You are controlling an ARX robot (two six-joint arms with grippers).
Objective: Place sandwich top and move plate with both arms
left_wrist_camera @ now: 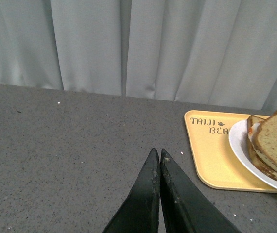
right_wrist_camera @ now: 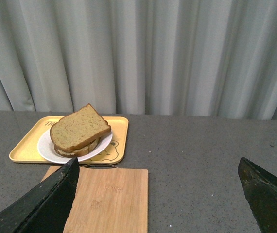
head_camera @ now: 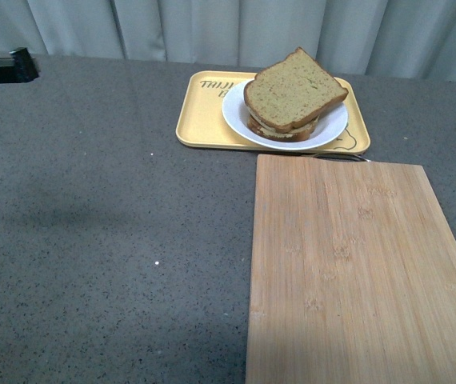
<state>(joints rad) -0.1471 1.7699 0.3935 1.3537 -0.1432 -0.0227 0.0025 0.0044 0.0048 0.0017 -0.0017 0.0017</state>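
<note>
The sandwich top (head_camera: pixel 295 90) already sits on the stack on the plate (head_camera: pixel 336 128). I'd bring my left gripper (left_wrist_camera: pixel 158 156) (jaws together) and wide-spread right gripper (right_wrist_camera: pixel 158 179) to opposite rims, lifting evenly

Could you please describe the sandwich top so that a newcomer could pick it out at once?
Find the yellow tray beyond the bamboo board; a white plate sits on it. The sandwich top is the uppermost tan bread slice, lying askew over the stack.

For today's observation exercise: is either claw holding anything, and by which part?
Nothing is held. The left claw is shut on nothing; the right claw is open and empty.
</note>
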